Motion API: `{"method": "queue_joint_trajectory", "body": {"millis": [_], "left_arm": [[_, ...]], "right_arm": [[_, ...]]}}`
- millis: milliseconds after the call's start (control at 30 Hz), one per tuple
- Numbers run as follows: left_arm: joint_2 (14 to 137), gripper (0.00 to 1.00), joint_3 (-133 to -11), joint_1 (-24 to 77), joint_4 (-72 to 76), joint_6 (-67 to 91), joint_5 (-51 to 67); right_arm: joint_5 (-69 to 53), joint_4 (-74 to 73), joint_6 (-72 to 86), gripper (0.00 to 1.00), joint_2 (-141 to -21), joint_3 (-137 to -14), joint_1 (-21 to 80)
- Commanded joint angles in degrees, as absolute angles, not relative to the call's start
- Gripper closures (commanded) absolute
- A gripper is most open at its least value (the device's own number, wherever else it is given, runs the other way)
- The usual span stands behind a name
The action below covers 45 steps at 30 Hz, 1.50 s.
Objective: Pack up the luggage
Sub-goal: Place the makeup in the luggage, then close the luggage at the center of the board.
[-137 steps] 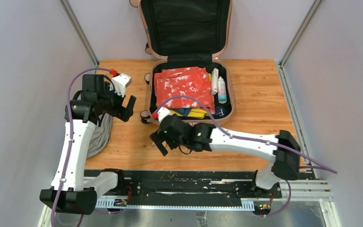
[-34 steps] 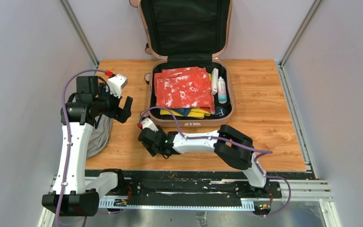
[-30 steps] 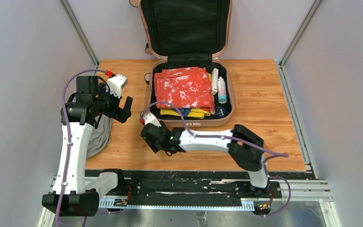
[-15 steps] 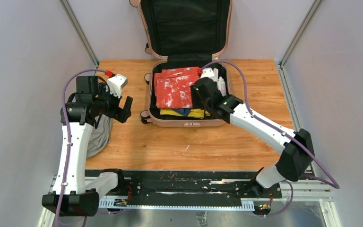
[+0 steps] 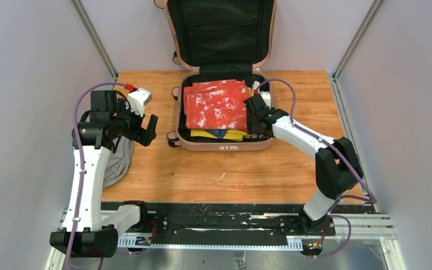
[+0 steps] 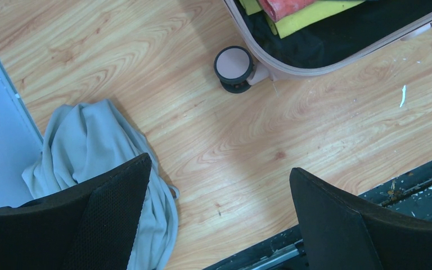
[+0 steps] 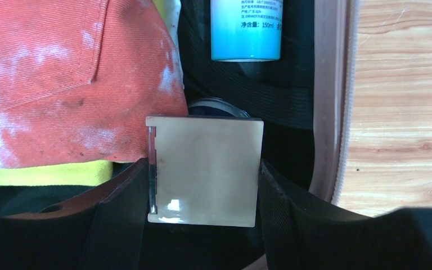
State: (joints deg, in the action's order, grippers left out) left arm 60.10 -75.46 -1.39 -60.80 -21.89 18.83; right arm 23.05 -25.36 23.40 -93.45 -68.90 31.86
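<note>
The pale pink luggage (image 5: 225, 147) lies open on the wooden table, its black-lined lid (image 5: 219, 31) upright at the back. Red-and-white cloth (image 5: 216, 107) lies in it over yellow cloth. My right gripper (image 5: 254, 121) hangs over the luggage's right side. In the right wrist view the right gripper (image 7: 202, 191) is shut on a cream square flat case (image 7: 205, 169), above the black lining between the red cloth (image 7: 73, 84) and the pink rim (image 7: 329, 95). My left gripper (image 5: 146, 130) is open and empty left of the luggage, above bare wood (image 6: 219, 214).
A grey cloth bundle (image 5: 118, 160) lies at the table's left edge, partly under the left fingers (image 6: 90, 146). A blue-and-white bottle (image 7: 246, 28) lies in the luggage's right side. A luggage wheel (image 6: 233, 66) sticks out at the front left corner. A small white scrap (image 5: 223, 175) lies on the wood.
My right arm swung from the table in front of the luggage up over it, then shifted right to its right side. The left arm has not moved.
</note>
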Motion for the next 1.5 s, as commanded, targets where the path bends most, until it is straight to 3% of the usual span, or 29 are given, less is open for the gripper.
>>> {"method": "queue_joint_trajectory", "body": {"millis": [0,167,333,467,900,1167,1367,1467], "left_arm": [[59.3,0.0,-75.6,-1.8,-61.8,-22.0,18.5],[59.3,0.0,-75.4,-1.8,-61.7,-22.2,18.5],[59.8,0.0,-75.3,-1.8,-61.7,-22.3,18.4],[60.1,0.0,-75.5,-1.8,-61.7,-22.3,18.7],[60.2,0.0,-74.9,-1.8,-61.7,-21.9,19.0],[63.1,0.0,-71.7,-1.8,-61.5,-22.6,20.6],[65.4,0.0,-66.0,-1.8,-58.7,-22.6,22.7],[66.0,0.0,-62.8,-1.8,-56.5,-22.5,24.0]], "right_arm": [[23.4,-26.4,24.3,0.53,-97.0,-70.3,30.5],[23.2,-26.5,23.9,0.48,-99.3,-71.6,30.3],[21.0,-26.8,23.2,0.26,-96.8,-71.0,30.2],[18.7,-27.2,22.2,0.18,-92.8,-70.9,29.3],[14.8,-31.1,21.4,0.14,-88.5,-80.1,23.4],[6.2,-32.9,20.6,0.21,-99.6,-105.8,12.5],[1.5,-31.7,16.3,0.27,-114.4,-130.7,10.0],[0.9,-26.8,13.7,0.27,-119.9,-136.1,9.3]]}}
